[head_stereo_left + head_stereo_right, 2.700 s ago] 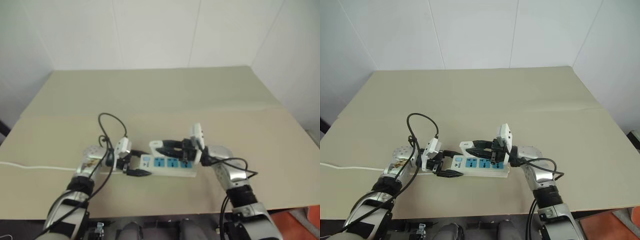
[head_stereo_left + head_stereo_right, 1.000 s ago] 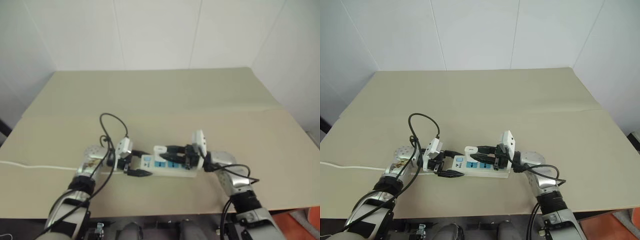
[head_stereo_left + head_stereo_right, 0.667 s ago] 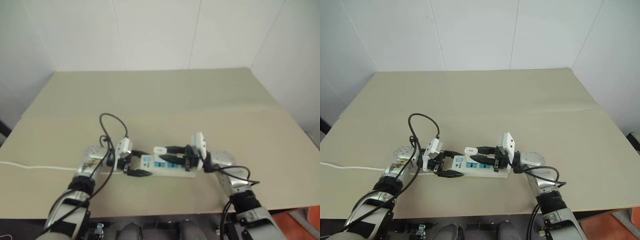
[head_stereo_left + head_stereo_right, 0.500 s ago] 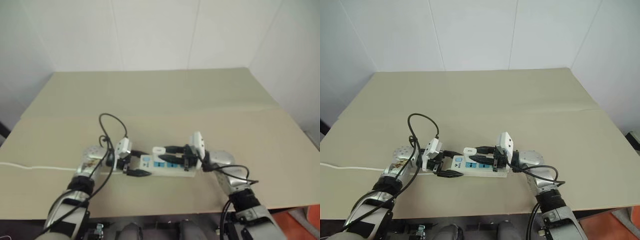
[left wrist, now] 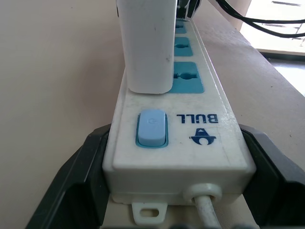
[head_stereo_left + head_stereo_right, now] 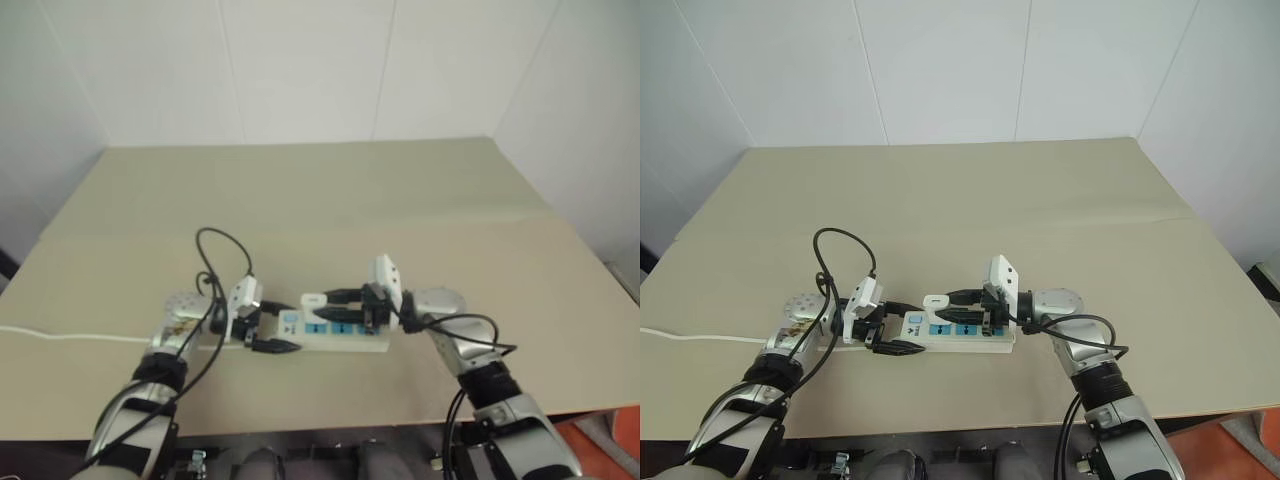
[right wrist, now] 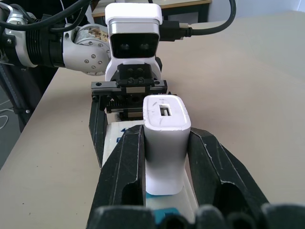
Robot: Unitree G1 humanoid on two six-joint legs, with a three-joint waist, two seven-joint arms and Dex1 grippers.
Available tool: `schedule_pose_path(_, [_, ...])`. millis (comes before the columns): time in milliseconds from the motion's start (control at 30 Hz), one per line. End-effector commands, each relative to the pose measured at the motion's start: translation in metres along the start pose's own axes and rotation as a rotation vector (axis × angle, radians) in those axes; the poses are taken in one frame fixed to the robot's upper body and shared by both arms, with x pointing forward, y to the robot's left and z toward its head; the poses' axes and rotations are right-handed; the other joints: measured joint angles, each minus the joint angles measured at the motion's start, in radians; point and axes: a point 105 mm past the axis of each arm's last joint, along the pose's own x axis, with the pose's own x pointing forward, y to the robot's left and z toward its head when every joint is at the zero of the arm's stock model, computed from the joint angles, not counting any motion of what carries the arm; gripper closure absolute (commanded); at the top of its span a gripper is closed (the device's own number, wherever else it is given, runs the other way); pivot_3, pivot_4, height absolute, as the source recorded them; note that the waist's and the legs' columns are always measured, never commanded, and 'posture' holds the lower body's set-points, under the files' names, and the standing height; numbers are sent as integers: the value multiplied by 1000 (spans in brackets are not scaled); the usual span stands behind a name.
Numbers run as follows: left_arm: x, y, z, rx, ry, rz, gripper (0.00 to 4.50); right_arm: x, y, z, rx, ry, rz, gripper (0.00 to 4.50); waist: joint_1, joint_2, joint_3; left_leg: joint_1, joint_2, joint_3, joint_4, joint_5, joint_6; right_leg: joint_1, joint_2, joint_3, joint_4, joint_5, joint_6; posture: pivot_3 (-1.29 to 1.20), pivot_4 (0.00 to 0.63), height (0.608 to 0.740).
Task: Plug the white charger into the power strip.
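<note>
The right tool pinched the charger, a light, stiff, smooth block best held by its flat sides, above the power strip, which the left tool clamped on the bench.

Bench: beige, matte top. On it: one white power strip near the front edge; its white cable trails off leftward.

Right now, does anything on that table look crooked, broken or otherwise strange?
Nothing looks damaged or spilled. The white charger stands upright in the right gripper, over the switch end of the power strip, which the left gripper clamps. Whether it is fully seated, I cannot tell.
</note>
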Motion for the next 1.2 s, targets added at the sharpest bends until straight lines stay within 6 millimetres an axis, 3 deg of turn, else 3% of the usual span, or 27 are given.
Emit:
schedule_pose_path(33, [4, -3, 7, 38, -18, -33, 1211, -5, 5, -36, 43, 146, -24, 3420, 0, 0, 0, 0, 0, 0, 0, 0, 0, 0, 0, 0, 0, 0, 0, 0, 150, 740])
schedule_pose_path(633, [3, -5, 6, 33, -15, -35, 1211, 0, 0, -36, 48, 137, -79, 3420, -9, -1, -1, 4, 0, 0, -2, 0, 0, 5, 0, 0, -3, 0, 1, 0, 150, 740])
schedule_pose_path(967, [4, -6, 5, 29, -16, -34, 1211, -3, 0, -29, -2, 84, -84, 137, -2, -5, 0, 4, 0, 0, -6, 0, 0, 5, 0, -1, -7, 0, 0, 0, 150, 740])
schedule_pose_path(1167, [5, -3, 8, 36, -35, -12, 1211, -11, 2, -22, -40, 58, -51, 61, 6, -6, 0, 3, 0, 0, -9, 0, 0, 5, -1, -1, -12, 0, 0, 0, 150, 740])
schedule_pose_path(1200, [5, -3, 13, 44, -57, -16, 861, -12, 2, -21, -43, 56, -50, 22, 7, -6, 0, 3, 0, 0, -9, 0, 0, 5, -1, -1, -12, 0, 0, 0, 150, 740])
